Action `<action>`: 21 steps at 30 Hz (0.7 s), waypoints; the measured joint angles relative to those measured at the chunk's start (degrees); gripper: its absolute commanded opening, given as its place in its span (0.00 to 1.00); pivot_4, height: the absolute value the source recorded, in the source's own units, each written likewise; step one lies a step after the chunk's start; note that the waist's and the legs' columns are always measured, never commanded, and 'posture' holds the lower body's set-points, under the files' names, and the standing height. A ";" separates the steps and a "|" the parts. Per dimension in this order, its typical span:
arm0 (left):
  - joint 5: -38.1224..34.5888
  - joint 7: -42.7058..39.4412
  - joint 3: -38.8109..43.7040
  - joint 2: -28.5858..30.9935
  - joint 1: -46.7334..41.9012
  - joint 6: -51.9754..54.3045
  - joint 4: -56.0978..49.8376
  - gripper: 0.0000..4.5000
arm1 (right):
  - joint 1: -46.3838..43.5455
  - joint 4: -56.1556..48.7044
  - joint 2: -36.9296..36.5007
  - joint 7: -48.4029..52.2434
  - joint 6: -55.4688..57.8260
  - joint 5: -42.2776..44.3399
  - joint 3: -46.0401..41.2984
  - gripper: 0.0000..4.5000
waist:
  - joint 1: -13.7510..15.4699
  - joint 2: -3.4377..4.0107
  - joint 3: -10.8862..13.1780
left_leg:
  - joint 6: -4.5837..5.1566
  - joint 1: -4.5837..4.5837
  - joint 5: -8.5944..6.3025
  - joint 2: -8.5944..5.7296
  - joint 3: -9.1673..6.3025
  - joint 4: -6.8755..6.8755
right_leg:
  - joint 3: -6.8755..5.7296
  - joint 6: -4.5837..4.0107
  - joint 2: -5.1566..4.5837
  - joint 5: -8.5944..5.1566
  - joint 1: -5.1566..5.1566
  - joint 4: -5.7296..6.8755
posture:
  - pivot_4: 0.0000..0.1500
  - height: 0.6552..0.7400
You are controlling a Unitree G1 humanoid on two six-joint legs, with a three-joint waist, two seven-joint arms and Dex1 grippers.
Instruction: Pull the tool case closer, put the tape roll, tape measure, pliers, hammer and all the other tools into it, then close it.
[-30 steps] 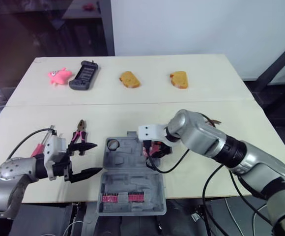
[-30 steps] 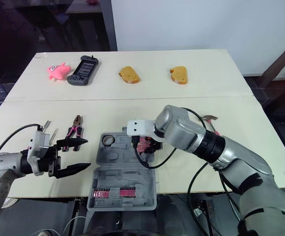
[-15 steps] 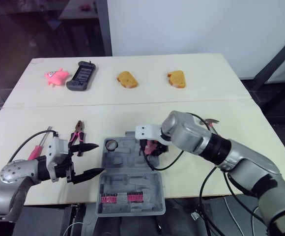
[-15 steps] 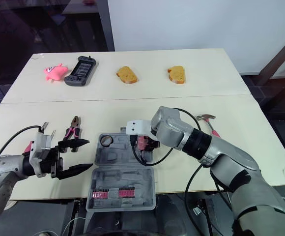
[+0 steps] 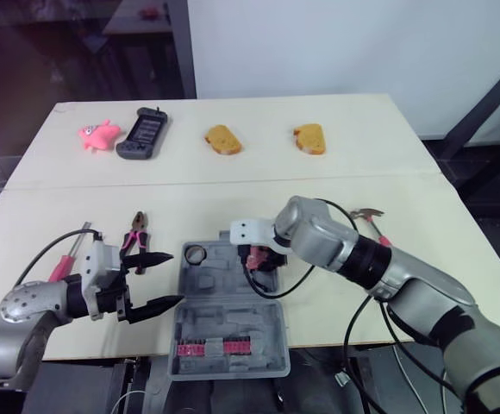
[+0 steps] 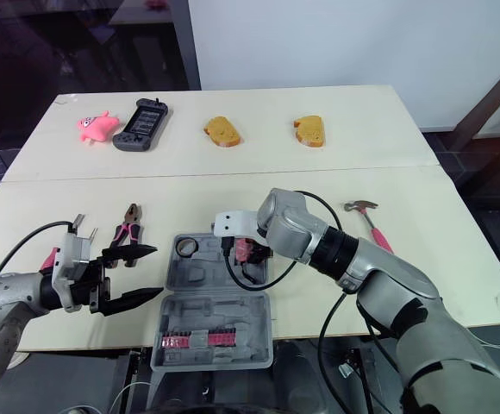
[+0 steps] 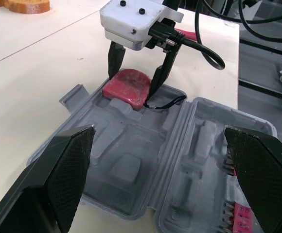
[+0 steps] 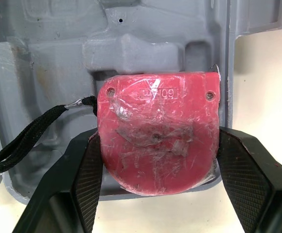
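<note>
Tape measure (image 8: pixel 155 131), clamped in my right tool (image 7: pixel 132 83), sits at the far right corner of the tool case (image 7: pixel 131 160); my left tool (image 5: pixel 172 278) gapes wide.

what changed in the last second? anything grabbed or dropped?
The right gripper, still clamped on the tape measure, slid a little toward the robot's left over the tool case, uncovering more of the hammer. Nothing was taken or let go. The left gripper stays open beside the case, and the pliers have not moved.
</note>
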 measured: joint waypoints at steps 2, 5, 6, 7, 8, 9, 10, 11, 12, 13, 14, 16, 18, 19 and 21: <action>0.00 -0.01 0.00 0.00 -0.03 0.01 0.00 1.00 | 0.18 -0.09 -0.03 0.04 0.03 -0.02 -0.25 0.65 | 0.01 0.00 0.00 | 0.00 0.00 0.00 0.00 0.00 0.01 | 0.00 0.00 0.00 0.00 0.00 0.00 | 1.00 1.00; -0.01 -0.01 0.00 0.00 -0.02 0.06 -0.05 1.00 | 0.52 -0.72 -0.08 0.32 0.77 0.17 -0.93 0.98 | 0.01 0.00 0.00 | 0.00 0.00 0.00 0.00 0.00 -0.01 | 0.00 0.00 0.00 0.00 0.00 0.00 | 1.00 1.00; -0.02 -0.01 0.00 0.00 -0.02 0.11 -0.16 1.00 | 0.59 -1.23 -0.07 0.41 1.12 0.25 -1.01 0.99 | -0.01 0.00 0.00 | 0.00 0.00 0.00 0.00 0.00 -0.01 | 0.00 0.00 0.00 0.00 0.00 0.00 | 1.00 1.00; -0.04 -0.01 0.00 0.00 -0.03 0.13 -0.31 1.00 | 0.60 -1.59 -0.07 0.46 1.34 0.29 -1.09 0.99 | -0.01 0.00 0.00 | 0.00 0.00 0.00 0.00 0.00 -0.01 | 0.00 0.00 0.00 0.00 0.00 0.00 | 1.00 1.00; -0.06 -0.01 0.00 0.00 -0.03 0.15 -0.42 1.00 | 0.60 -2.12 -0.12 0.52 1.79 0.34 -1.47 0.99 | 0.01 0.01 0.00 | 0.00 0.00 0.00 0.00 0.00 -0.01 | 0.00 0.00 0.00 0.00 0.00 0.00 | 1.00 1.00; -0.08 -0.01 -0.01 0.00 -0.02 0.19 -0.48 1.00 | 0.60 -3.10 -0.34 0.76 2.47 0.65 -2.32 0.99 | 0.04 0.01 0.00 | 0.00 0.00 0.00 0.00 0.00 0.00 | 0.00 0.00 0.00 0.00 0.00 0.00 | 1.00 1.00; -0.09 -0.01 -0.01 0.00 0.01 0.23 -0.54 1.00 | 0.57 -4.54 -0.82 1.09 3.38 0.85 -3.10 0.99 | 0.08 0.01 0.00 | 0.00 0.00 0.00 0.00 0.00 -0.01 | 0.00 0.00 0.00 0.00 0.01 0.00 | 1.00 1.00; -0.09 -0.01 -0.01 0.00 0.06 0.27 -0.65 1.00 | 0.55 -5.70 -1.22 1.35 4.12 1.18 -3.87 0.99 | 0.09 0.00 0.00 | 0.00 0.00 0.00 0.00 0.00 -0.01 | 0.00 0.00 -0.01 0.00 0.01 0.00 | 1.00 1.00; -0.09 -0.01 -0.01 -0.01 0.09 0.32 -0.82 1.00 | 0.55 -6.73 -1.39 1.49 4.96 1.73 -4.85 0.99 | 0.09 0.00 0.00 | 0.00 0.00 0.00 0.00 0.00 -0.01 | 0.00 0.00 -0.01 0.00 0.01 0.00 | 1.00 1.00; -0.09 -0.01 -0.01 -0.01 0.10 0.36 -1.01 1.00 | 0.58 -7.98 -1.57 1.55 5.85 2.35 -5.78 0.99 | 0.09 0.00 0.00 | 0.00 0.00 0.00 0.00 0.00 -0.02 | 0.00 0.00 -0.01 0.00 0.00 -0.01 | 1.00 1.00; -0.10 -0.01 -0.01 -0.01 0.10 0.38 -1.13 1.00 | 0.61 -8.86 -1.63 1.54 6.48 2.97 -6.82 0.99 | 0.09 0.00 0.01 | 0.00 0.00 0.00 0.00 0.00 -0.02 | 0.00 0.00 0.00 0.00 0.00 -0.01 | 1.00 1.00; -0.10 0.00 -0.02 -0.01 0.06 0.44 -1.39 1.00 | 0.80 -11.04 -2.19 1.33 7.43 4.49 -9.61 0.99 | 0.08 0.00 0.01 | 0.00 0.00 0.00 0.00 -0.01 -0.02 | 0.00 0.00 0.00 0.00 0.00 0.00 | 1.00 1.00; -0.09 0.01 -0.02 -0.02 0.09 0.53 -1.43 1.00 | 2.10 -12.81 -2.56 0.76 7.31 6.43 -13.95 0.99 | 0.09 -0.01 0.00 | 0.00 0.00 0.00 0.00 0.00 -0.02 | 0.00 0.00 -0.01 0.00 0.01 -0.01 | 1.00 1.00; -0.09 0.01 -0.02 -0.03 0.08 0.60 -1.43 1.00 | 3.02 -13.46 -2.54 0.34 7.24 7.46 -16.00 0.99 | 0.10 -0.01 0.00 | 0.00 0.00 0.00 0.00 0.00 -0.02 | 0.00 0.00 -0.01 0.00 0.02 -0.02 | 1.00 1.00; -0.09 0.01 -0.02 -0.05 0.04 0.99 -1.43 1.00 | 5.01 -13.84 -3.01 -0.30 6.55 9.02 -18.58 0.99 | 0.10 -0.01 0.00 | 0.00 0.00 0.00 0.00 0.00 -0.02 | 0.00 0.00 -0.01 0.00 0.02 -0.02 | 1.00 1.00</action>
